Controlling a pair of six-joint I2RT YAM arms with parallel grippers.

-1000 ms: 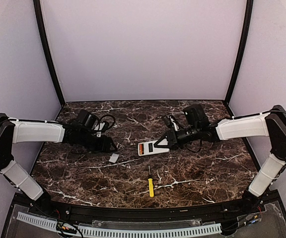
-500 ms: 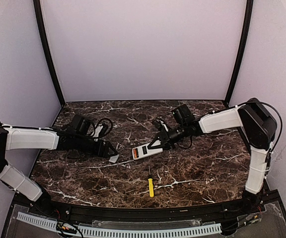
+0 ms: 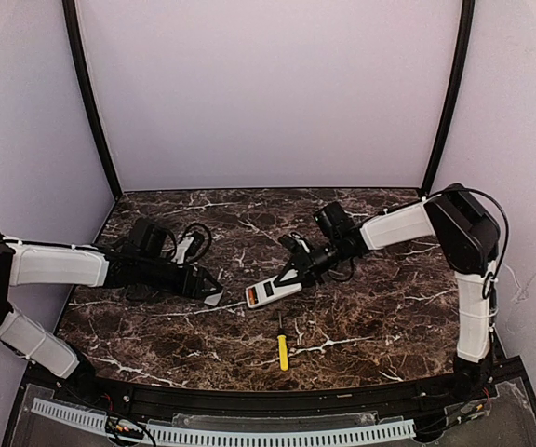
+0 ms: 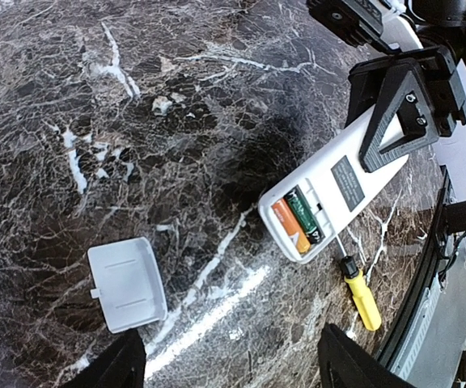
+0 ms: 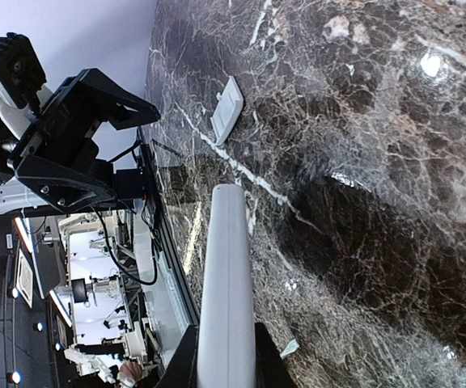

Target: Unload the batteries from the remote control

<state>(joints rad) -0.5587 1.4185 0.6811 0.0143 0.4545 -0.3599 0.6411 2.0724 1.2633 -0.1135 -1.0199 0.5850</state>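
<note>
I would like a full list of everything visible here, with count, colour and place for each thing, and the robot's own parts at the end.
remote control: one, white, middle of the table, battery compartment open, held at its far end
batteries: two, one orange and one green, side by side inside the remote's open compartment
battery cover: one, pale grey-white, lying on the table left of the remote, apart from it
screwdriver: one, yellow handle with dark shaft, on the table nearer the front edge than the remote
table: one, dark brown marble with white veins
left gripper: one, black, open, just above the cover
right gripper: one, black, shut on the remote
</note>
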